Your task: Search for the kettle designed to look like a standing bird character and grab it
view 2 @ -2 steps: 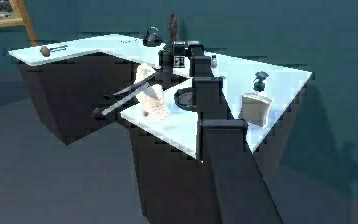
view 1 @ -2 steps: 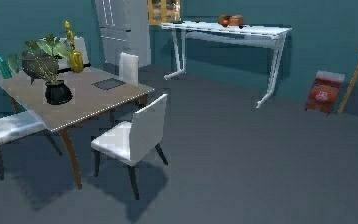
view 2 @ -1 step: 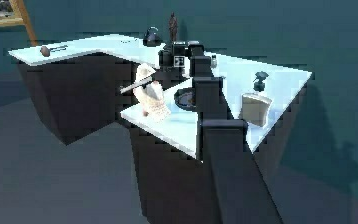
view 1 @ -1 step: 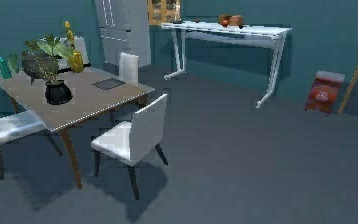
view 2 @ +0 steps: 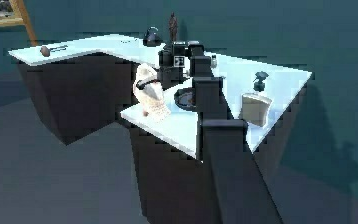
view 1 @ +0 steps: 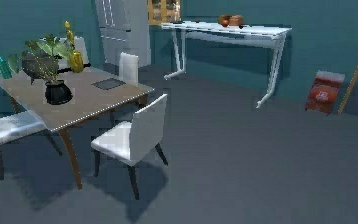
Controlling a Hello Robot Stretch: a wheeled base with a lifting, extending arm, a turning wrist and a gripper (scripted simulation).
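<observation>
Teal walls (view 1: pixel 317 50), dark grey floor (view 1: pixel 247 160), wooden dining table (view 1: pixel 87 100) with white chairs (view 1: pixel 132 135), white side table (view 1: pixel 202 30) along the back wall, pale L-shaped counter (view 2: pixel 87 45) on dark base.

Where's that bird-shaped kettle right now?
In the arm side view, a white upright figure that fits it stands left of the middle on the light countertop, near its front edge, just left of the robot's dark arm.

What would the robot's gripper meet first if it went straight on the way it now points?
Probably the slim dark object standing at the back of the white counter, just beyond the gripper; behind it comes the teal wall. Depth is hard to judge, so it might pass beside it.
</observation>
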